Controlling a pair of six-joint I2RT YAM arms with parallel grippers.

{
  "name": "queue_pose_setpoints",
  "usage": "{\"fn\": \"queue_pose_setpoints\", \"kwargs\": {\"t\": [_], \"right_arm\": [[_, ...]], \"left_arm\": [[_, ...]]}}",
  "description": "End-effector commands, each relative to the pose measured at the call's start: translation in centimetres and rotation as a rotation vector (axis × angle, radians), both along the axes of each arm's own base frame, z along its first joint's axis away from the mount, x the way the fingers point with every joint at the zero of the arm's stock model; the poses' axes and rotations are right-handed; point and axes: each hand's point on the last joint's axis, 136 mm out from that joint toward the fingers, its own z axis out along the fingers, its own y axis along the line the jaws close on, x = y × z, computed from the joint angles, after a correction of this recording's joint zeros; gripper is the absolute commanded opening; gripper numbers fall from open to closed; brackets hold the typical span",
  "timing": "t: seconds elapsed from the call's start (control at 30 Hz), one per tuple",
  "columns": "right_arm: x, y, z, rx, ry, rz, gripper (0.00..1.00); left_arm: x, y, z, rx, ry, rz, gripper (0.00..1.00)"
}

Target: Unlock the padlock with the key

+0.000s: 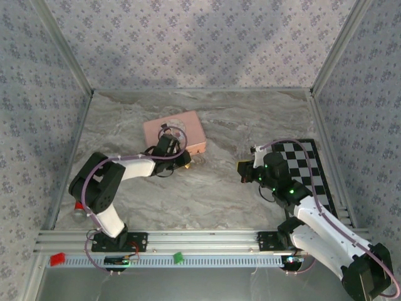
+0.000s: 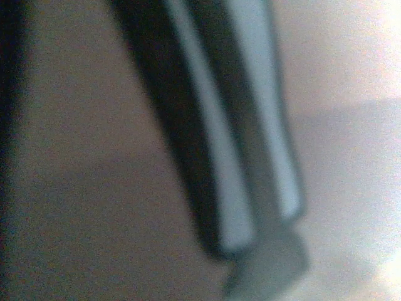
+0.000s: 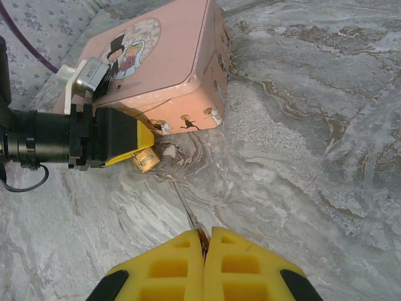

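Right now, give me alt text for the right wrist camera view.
The right gripper, shut, pinches the thin grey key, aimed at the small brass padlock. The left gripper is at the padlock, beside a pink tin box on the marbled table.

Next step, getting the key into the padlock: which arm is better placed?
Right. The right claw is shut on the key, whose shaft points toward the padlock lying just ahead on the table. The left claw sits at the padlock, beside the pink box, probably better for steadying it.
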Motion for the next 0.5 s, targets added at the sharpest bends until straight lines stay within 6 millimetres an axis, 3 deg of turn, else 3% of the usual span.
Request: {"fn": "queue_pose_setpoints", "kwargs": {"t": [0.0,0.47], "right_arm": [[0.1,0.0,2.1,0.019,-0.023,0.003,0.00],[-0.2,0.0,2.1,0.035,-0.027,0.009,0.00]], "left_arm": [[-0.7,0.7,-0.9,0.023,-0.021,0.030,0.42],[-1.4,-0.3,-0.9,-0.132,-0.234,0.097,0.46]]}}
